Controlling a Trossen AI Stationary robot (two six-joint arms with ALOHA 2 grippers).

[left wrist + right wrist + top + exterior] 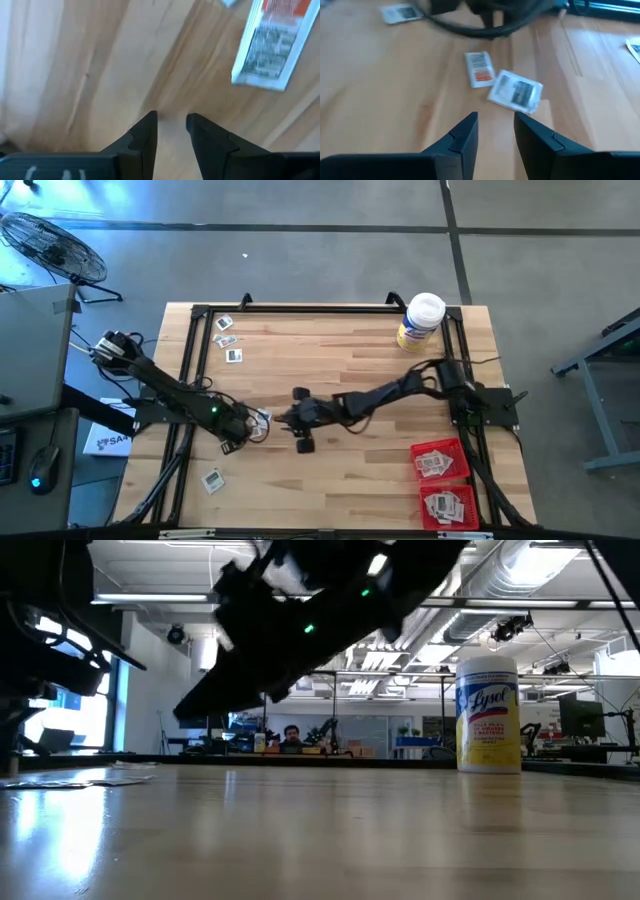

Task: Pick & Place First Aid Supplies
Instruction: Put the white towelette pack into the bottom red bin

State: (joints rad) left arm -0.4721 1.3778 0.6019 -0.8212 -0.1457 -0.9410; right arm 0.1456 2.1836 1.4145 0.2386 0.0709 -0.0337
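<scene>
Both grippers hover over the counter (350, 340), jaws slightly apart and empty. Left gripper (171, 125) sits near two packets (270, 45). Right gripper (495, 127) faces two packets (515, 92).

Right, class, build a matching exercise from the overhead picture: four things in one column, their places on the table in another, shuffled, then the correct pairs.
Things:
1. jar
2. red trays
3. left pincer
4. lone packet

Places:
A. on the table's left side, beside two packets
B. far right corner
C. near right corner, holding packets
D. near left part, alone

Pairs: 1-B, 2-C, 3-A, 4-D
</scene>
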